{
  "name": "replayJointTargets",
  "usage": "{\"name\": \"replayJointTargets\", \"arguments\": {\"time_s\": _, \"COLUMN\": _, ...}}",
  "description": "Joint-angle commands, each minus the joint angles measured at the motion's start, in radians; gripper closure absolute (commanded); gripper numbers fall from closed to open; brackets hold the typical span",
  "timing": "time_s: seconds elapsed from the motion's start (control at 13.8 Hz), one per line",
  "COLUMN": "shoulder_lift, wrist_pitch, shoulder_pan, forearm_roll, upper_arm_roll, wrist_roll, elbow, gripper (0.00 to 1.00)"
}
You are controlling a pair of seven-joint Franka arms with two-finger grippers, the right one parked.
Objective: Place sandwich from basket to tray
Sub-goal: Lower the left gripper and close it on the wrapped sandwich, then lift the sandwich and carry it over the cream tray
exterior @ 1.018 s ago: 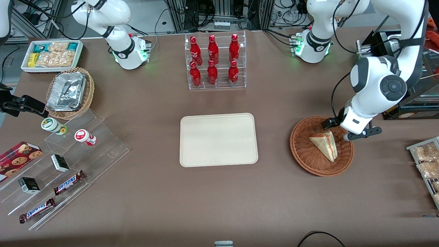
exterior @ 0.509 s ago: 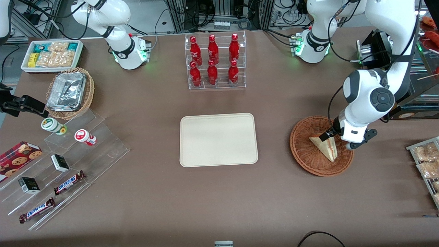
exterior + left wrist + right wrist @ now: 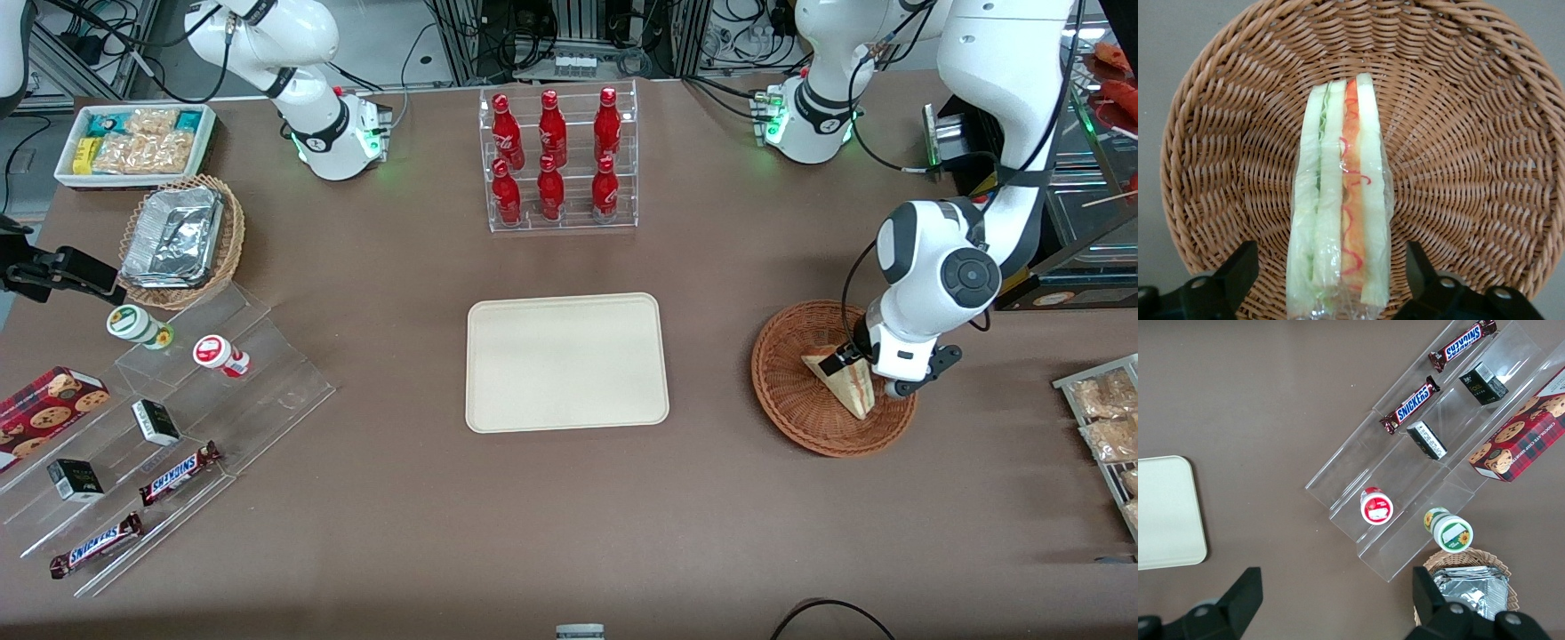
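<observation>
gripper point(image 3: 1331, 280) spread around the plastic-wrapped sandwich point(image 3: 1340, 200), apparently untouched, in the basket point(image 3: 1485, 133).

We see brown table point(image 3: 373, 498) carrying tray point(image 3: 566, 362) mid-table, basket point(image 3: 791, 391) toward working arm's end, bottle rack point(image 3: 558, 160) farther from front camera, clear stepped stand point(image 3: 267, 373) toward parked arm's end. Gripper point(image 3: 858, 369) sits low over basket.

open gripper point(image 3: 1328, 280) straddling sandwich point(image 3: 1340, 200) in basket point(image 3: 791, 400), bare table point(image 3: 711, 356) toward tray point(image 3: 566, 362)
</observation>
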Motion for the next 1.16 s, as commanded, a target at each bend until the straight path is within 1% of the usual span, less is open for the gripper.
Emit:
{"name": "replayJointTargets", "arguments": {"time_s": 0.0, "shoulder_lift": 0.006, "wrist_pitch": 0.015, "shoulder_pan": 0.006, "forearm_roll": 0.005, "upper_arm_roll": -0.004, "wrist_roll": -0.049, "elbow": 0.003, "gripper": 0.87}}
{"name": "replayJointTargets", "arguments": {"time_s": 0.07, "shoulder_lift": 0.006, "wrist_pitch": 0.015, "shoulder_pan": 0.006, "forearm_roll": 0.005, "upper_arm_roll": -0.004, "wrist_roll": -0.049, "elbow": 0.005, "gripper": 1.00}}
{"name": "replayJointTargets", "arguments": {"time_s": 0.36, "shoulder_lift": -0.009, "wrist_pitch": -0.002, "shoulder_pan": 0.006, "forearm_roll": 0.005, "upper_arm_roll": -0.004, "wrist_roll": -0.043, "elbow": 0.019, "gripper": 1.00}}
{"name": "replayJointTargets", "arguments": {"time_s": 0.44, "shoulder_lift": -0.024, "wrist_pitch": -0.028, "shoulder_pan": 0.005, "forearm_roll": 0.006, "upper_arm_roll": -0.004, "wrist_roll": -0.043, "elbow": 0.025, "gripper": 1.00}}
{"name": "replayJointTargets", "arguments": {"time_s": 0.65, "shoulder_lift": -0.052, "wrist_pitch": -0.219, "shoulder_pan": -0.017, "forearm_roll": 0.011, "upper_arm_roll": -0.011, "wrist_roll": -0.036, "elbow": 0.109, "gripper": 1.00}}
{"name": "replayJointTargets", "arguments": {"time_s": 0.8, "shoulder_lift": -0.064, "wrist_pitch": -0.359, "shoulder_pan": -0.067, "forearm_roll": 0.017, "upper_arm_roll": -0.013, "wrist_roll": -0.031, "elbow": 0.184, "gripper": 1.00}}
{"name": "replayJointTargets", "arguments": {"time_s": 0.95, "shoulder_lift": -0.057, "wrist_pitch": -0.461, "shoulder_pan": -0.145, "forearm_roll": 0.015, "upper_arm_roll": -0.015, "wrist_roll": -0.031, "elbow": 0.270, "gripper": 1.00}}
{"name": "replayJointTargets", "arguments": {"time_s": 1.09, "shoulder_lift": -0.055, "wrist_pitch": -0.478, "shoulder_pan": -0.216, "forearm_roll": 0.012, "upper_arm_roll": -0.018, "wrist_roll": -0.036, "elbow": 0.299, "gripper": 1.00}}
